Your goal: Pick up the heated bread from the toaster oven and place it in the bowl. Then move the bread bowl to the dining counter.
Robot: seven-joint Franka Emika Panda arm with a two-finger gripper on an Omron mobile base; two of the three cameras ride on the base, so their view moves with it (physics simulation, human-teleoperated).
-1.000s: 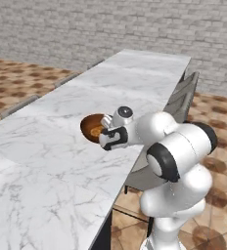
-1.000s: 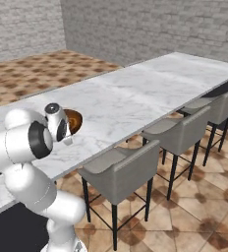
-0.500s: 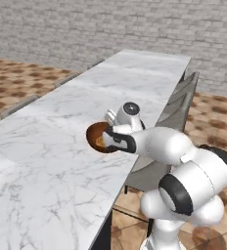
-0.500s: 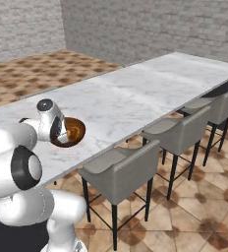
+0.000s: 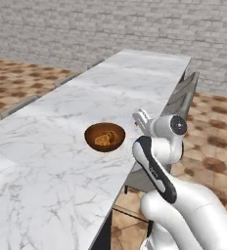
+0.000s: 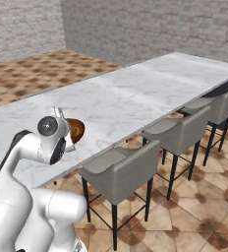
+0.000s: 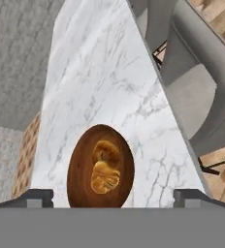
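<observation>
The bowl [image 5: 104,136], glossy reddish-brown, rests on the white marble dining counter [image 5: 61,166] near its right edge. The golden knotted bread [image 5: 104,140] lies inside it. My gripper [image 5: 142,119] hovers to the right of the bowl, just off the counter's edge, apart from it. In the hand view my gripper [image 7: 112,198] is open, its fingertips [image 7: 36,197] spread wide, with the bowl [image 7: 75,164] and the bread [image 7: 104,172] ahead of them. From the right base view the bowl [image 6: 77,130] peeks out behind my wrist on the counter [image 6: 135,98].
Grey bar chairs [image 6: 120,170] [image 6: 180,133] line the counter's side, and one [image 5: 184,95] stands close behind my arm. A chair seat [image 7: 197,97] lies right of the slab [image 7: 100,72]. Brick walls and a tiled floor surround the long marble top.
My gripper has opened and let go of the bowl, then drawn back toward the counter's edge. The bowl with the bread stays put on the marble.
</observation>
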